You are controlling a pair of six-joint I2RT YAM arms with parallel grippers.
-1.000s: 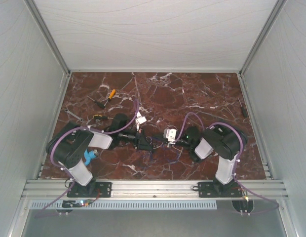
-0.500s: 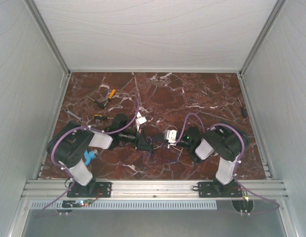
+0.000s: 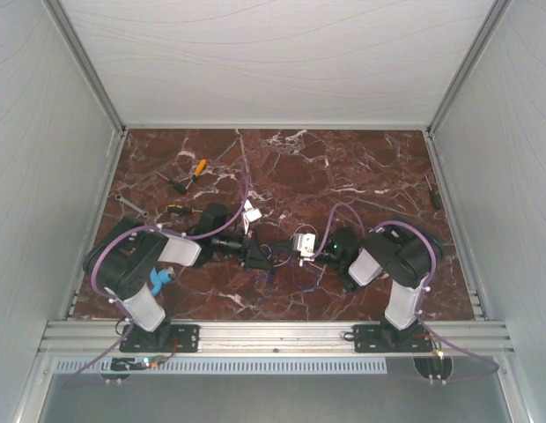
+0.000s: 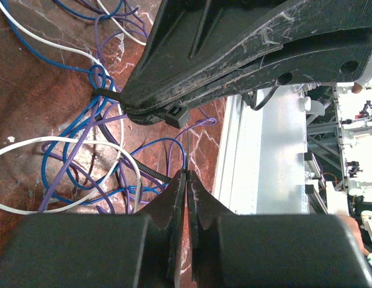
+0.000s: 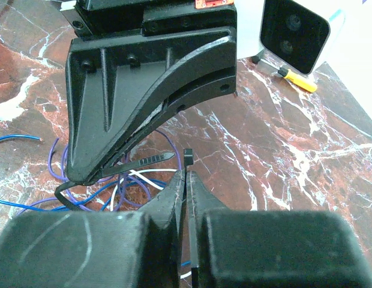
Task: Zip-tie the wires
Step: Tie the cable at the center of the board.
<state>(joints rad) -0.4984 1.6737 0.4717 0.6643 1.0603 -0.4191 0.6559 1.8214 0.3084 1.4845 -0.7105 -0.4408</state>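
Both pincers were low over the front middle of the worktop (image 3: 343, 167), tips nearly touching. The left pincer (image 4: 187, 180) was pinched tight on the ribbed strip of the zip tie (image 5: 144, 162), and the right pincer (image 5: 186, 177) was clamped on its little square head. The tie was looped round the wires (image 4: 96, 111), a messy tangle of thin blue, purple and white strands lying on the worktop under the tips. The strip's pointed end sat just beside the head.
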